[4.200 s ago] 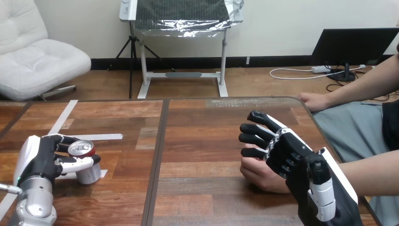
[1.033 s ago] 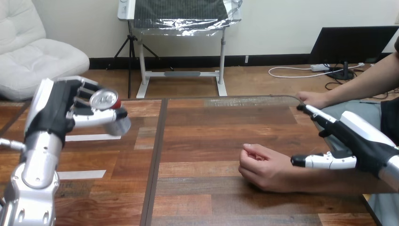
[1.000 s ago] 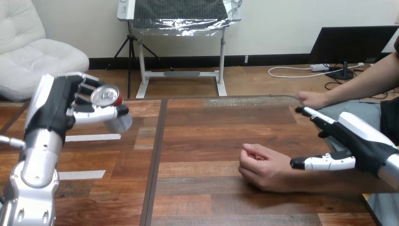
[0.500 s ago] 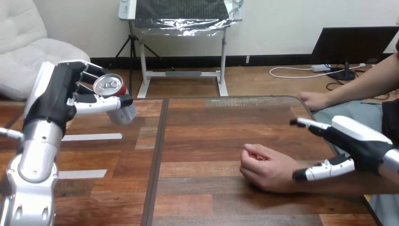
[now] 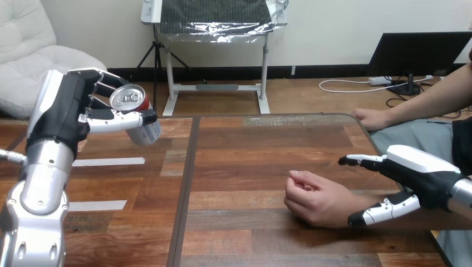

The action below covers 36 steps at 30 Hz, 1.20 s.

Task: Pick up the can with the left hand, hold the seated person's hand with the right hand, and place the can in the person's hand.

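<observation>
My left hand [image 5: 69, 114] is raised above the table's left side and is shut on a silver can with a red band [image 5: 138, 118], which tilts to the left, its top facing me. The person's hand [image 5: 314, 199] rests on the table at the right as a loose fist, fingers curled inward. My right hand [image 5: 420, 172] hovers over the person's forearm just right of that fist, open, with fingers straight above the forearm and the thumb at its near side. It does not grip the arm.
The person's other hand [image 5: 372, 118] lies at the table's far right edge. Strips of white tape [image 5: 108, 162] lie on the left half of the wooden table [image 5: 245, 161]. A dark seam [image 5: 186, 183] runs down the tabletop.
My left hand has lifted the can off the table and carried it up and rightward. My right hand has drawn back from the person's fist to above the forearm and lowered.
</observation>
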Each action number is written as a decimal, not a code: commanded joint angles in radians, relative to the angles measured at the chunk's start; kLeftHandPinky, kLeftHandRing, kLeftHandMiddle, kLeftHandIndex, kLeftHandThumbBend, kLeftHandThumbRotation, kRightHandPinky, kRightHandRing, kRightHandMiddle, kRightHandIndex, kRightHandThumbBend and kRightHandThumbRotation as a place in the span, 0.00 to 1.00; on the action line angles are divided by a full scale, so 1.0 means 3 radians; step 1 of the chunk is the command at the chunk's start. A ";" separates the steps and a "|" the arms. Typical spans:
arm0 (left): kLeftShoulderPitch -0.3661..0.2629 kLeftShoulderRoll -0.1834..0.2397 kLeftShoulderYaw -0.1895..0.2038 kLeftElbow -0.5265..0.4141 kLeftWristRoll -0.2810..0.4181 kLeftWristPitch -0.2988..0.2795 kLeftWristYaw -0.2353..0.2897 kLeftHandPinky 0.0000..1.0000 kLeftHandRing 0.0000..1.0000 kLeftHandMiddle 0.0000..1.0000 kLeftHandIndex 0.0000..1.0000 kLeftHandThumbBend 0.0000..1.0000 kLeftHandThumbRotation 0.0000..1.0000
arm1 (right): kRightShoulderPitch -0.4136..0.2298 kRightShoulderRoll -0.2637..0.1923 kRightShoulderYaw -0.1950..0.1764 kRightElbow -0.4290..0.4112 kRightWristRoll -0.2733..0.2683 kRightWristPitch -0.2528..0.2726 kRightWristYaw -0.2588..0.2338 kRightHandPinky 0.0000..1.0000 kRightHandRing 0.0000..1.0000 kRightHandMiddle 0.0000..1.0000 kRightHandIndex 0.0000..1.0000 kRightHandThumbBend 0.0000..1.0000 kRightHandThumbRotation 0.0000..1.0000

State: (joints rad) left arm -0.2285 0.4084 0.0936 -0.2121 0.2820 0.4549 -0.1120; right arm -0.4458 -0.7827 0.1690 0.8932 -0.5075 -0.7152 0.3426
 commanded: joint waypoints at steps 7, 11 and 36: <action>-0.0271 0.0028 0.0014 -0.0189 -0.0021 -0.0112 0.0001 0.30 0.39 0.45 0.49 0.61 0.00 | -0.0143 -0.0176 0.0155 0.0121 -0.0120 -0.0003 -0.0038 1.00 0.93 0.92 0.92 1.00 0.56; -0.0287 0.0025 0.0011 -0.0189 -0.0019 -0.0092 -0.0004 0.30 0.39 0.45 0.49 0.61 0.00 | -0.0134 -0.0190 0.0191 0.0132 -0.0174 -0.0010 -0.0059 1.00 0.93 0.92 0.92 1.00 0.54; -0.0347 0.0007 0.0030 -0.0158 -0.0060 -0.0103 -0.0013 0.31 0.39 0.45 0.49 0.59 0.00 | -0.0123 -0.0252 0.0510 0.0063 -0.0628 0.0113 -0.0238 0.99 0.92 0.91 0.91 1.00 0.42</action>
State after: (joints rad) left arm -0.2403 0.4084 0.0934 -0.2121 0.2769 0.4540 -0.1221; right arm -0.4767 -0.8329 0.2825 0.8855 -0.6597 -0.7137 0.2803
